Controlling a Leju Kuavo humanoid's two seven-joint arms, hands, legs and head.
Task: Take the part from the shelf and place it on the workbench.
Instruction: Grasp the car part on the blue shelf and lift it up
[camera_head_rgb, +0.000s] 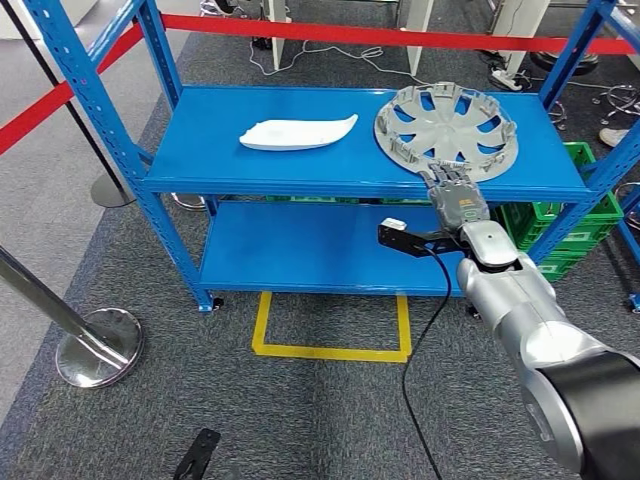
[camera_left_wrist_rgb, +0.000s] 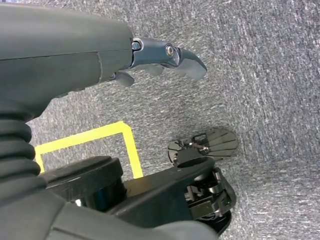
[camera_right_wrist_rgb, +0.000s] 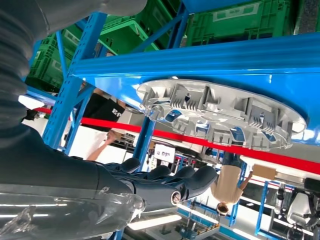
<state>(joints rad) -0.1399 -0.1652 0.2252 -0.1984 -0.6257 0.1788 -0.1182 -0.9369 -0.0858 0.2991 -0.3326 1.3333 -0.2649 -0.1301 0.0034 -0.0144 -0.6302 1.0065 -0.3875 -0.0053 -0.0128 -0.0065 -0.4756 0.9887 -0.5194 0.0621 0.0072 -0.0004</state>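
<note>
A grey wheel cover (camera_head_rgb: 445, 128) lies flat on the right side of the blue shelf's top board (camera_head_rgb: 226, 160). A white curved part (camera_head_rgb: 298, 133) lies to its left on the same board. My right hand (camera_head_rgb: 456, 200) reaches to the shelf's front edge, its fingers stretched out at the cover's near rim. In the right wrist view the fingers (camera_right_wrist_rgb: 162, 180) lie straight and together, apart from the wheel cover (camera_right_wrist_rgb: 222, 112), holding nothing. My left hand (camera_left_wrist_rgb: 166, 57) hangs over the grey carpet with its fingers extended and empty.
Green crates (camera_head_rgb: 585, 215) stand behind the shelf at the right. Red barrier tape (camera_head_rgb: 377, 35) runs behind the shelf. A chrome stanchion base (camera_head_rgb: 98, 345) stands on the floor at the left. A yellow square (camera_head_rgb: 332, 350) marks the carpet before the shelf. A person (camera_right_wrist_rgb: 226, 185) stands beyond the tape.
</note>
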